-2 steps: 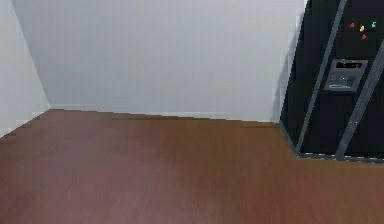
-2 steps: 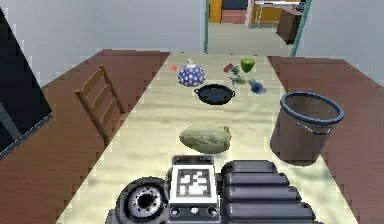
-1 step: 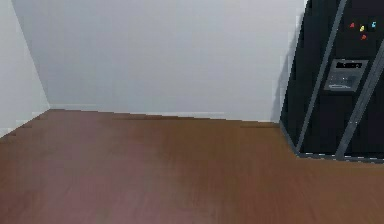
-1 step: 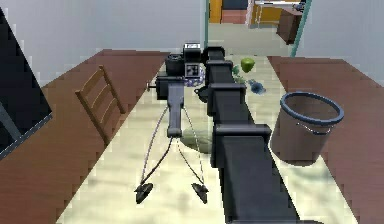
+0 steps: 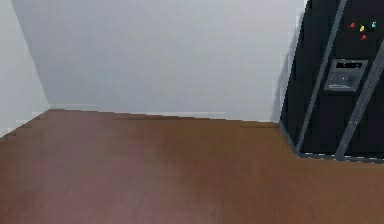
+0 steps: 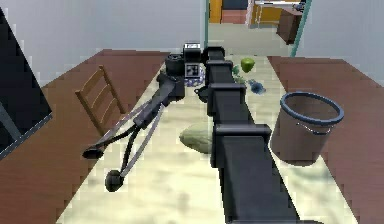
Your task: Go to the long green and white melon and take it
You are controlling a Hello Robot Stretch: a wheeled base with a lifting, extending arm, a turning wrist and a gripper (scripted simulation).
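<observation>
In the arm side view the arm point(image 6: 245, 165) rose as a dark square bar from 6 o'clock toward the middle of a pale table point(image 6: 165, 165). From its far end the two thin fingers point(image 6: 94, 153) slanted back down toward 8 o'clock, their tips near the table's edge. How the fingers were set could not be told. Nothing hung at their tips, and only bare table top and brown floor lay behind them, so they held nothing. Just beside the bar, at its 9 o'clock and partly hidden by it, a low olive-green shape point(image 6: 195, 138) with paler mottling lay on the table. It matched the melon in colour, but its form was too vague to be sure. A grey bin point(image 6: 305, 125) stood on the table at 3 o'clock of the bar. A small round green thing point(image 6: 247, 65) sat near the far end at 1 o'clock. A wooden chair point(image 6: 100, 95) stood against the table's edge at 10 o'clock, above the fingers. A teal-framed doorway point(image 6: 250, 15) opened at 12 o'clock. In the forward view a brown wooden floor point(image 5: 150, 170) ran up to a pale wall point(image 5: 160, 50). A dark fridge point(image 5: 340, 80) with small coloured magnets stood at 3 o'clock.
</observation>
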